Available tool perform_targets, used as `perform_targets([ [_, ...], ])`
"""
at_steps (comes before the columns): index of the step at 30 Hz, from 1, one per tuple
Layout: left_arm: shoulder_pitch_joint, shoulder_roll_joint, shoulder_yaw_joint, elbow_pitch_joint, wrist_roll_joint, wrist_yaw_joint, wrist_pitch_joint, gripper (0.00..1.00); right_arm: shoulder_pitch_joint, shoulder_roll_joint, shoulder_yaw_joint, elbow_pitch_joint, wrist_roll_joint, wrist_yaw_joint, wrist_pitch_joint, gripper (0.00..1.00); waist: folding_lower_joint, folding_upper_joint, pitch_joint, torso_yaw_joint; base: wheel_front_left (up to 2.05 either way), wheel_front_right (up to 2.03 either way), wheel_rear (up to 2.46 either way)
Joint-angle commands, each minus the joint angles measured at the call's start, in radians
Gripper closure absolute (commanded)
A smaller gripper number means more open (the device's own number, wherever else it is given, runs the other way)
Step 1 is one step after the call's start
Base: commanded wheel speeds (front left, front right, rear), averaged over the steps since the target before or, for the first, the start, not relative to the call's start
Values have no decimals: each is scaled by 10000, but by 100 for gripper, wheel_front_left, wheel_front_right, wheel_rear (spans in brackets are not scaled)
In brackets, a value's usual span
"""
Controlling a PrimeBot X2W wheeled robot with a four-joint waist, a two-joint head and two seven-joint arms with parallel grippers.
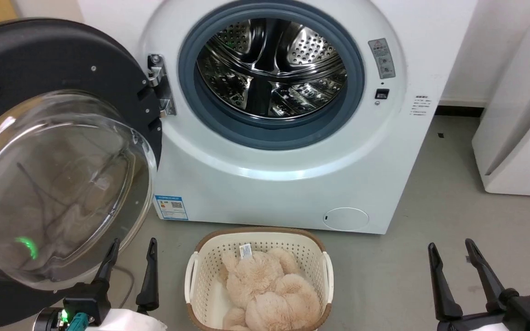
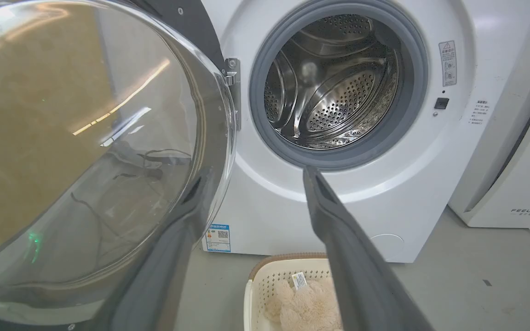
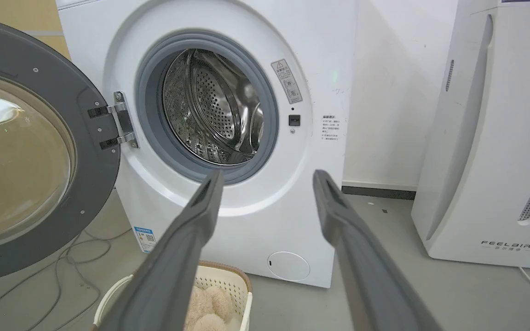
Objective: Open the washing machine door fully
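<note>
**Head view.**
- Washing machine door (image 1: 58, 174): at 9 o'clock, swung wide on its hinge (image 1: 159, 85), glass bowl facing the camera. The drum (image 1: 269, 69) at 12 o'clock is fully exposed.
- Left gripper (image 1: 134, 243): at 7 o'clock, jaws spread wide, holding nothing. One finger overlaps the lower edge of the glass; contact cannot be told.
- Right gripper (image 1: 450, 246): at 5 o'clock, jaws spread, empty, well apart from the door.
- Basket (image 1: 258, 232) with a plush toy (image 1: 265, 289): at 6 o'clock, just in front of the machine.
- Step in hand, judged: the door looks at or near full swing. Any last push is best made by the left fingers on the black rim far from the hinge, not on the glass. It should follow the door's arc slowly and stay clear of the basket.
- Writing: a blue sticker (image 1: 171, 208) with a square code and a grey warning sticker (image 1: 382, 57), both too small to read.

**Left wrist view.**
- The door fills 9 o'clock, and one finger shows through the glass edge.
- The white appliance (image 2: 513, 138) at 3 o'clock carries "FEELBIRD".

**Right wrist view.**
- Open fingers rise from 6 o'clock towards the drum, with the door at 9 o'clock.
- "FEELBIRD" reads again at 4 o'clock. The small print beside the door opening is illegible.
</note>
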Motion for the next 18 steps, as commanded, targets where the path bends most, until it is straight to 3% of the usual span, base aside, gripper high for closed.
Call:
perform_targets([
  [1, 144, 0, -9, 23, -70, 66, -44, 0, 117, 33, -23, -16, 58, 8, -44, 0, 0, -1, -7, -83, 0, 0, 0],
  [15, 139, -2, -225, 10, -278, 115, -44, 0, 157, 33, -136, -39, 75, 8, -44, 0, 0, -1, 51, -450, 0, 0, 0],
  [16, 89, -6, -210, 30, -254, 75, 8, 100, -1, -2, -109, 0, -3, 0, 6, 100, 0, -1, 45, -448, 0, 0, 0],
  [18, 89, -11, -235, 35, -251, 69, 22, 100, -4, -4, -107, 2, -4, 0, 9, 100, 0, -1, 48, -453, 0, 0, 0],
])
